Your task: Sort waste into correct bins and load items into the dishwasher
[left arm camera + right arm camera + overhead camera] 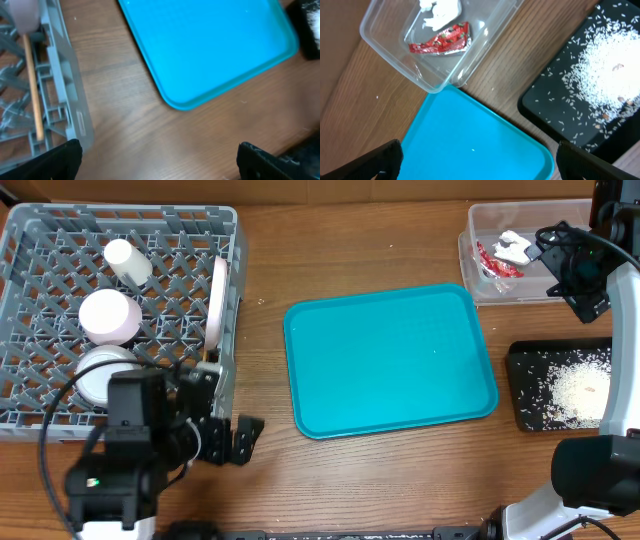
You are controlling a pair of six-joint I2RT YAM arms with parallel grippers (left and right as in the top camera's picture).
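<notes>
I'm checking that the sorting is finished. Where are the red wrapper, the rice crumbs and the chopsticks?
red wrapper (442, 42), right wrist view, middle of the shiny foil
rice crumbs (607, 55), right wrist view, dense centre of the pile
chopsticks (32, 85), left wrist view, middle of the wooden shaft

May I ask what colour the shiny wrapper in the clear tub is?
Red; the shiny wrapper shows best in the right wrist view.

Dish rack (30, 215) left; flat tray (390, 360) centre; tub (500, 213), wrapper (495, 262) and tissue (513, 246) inside, right-rear; crumbs (580, 390) in shallow tray (525, 380) right-front.
</notes>
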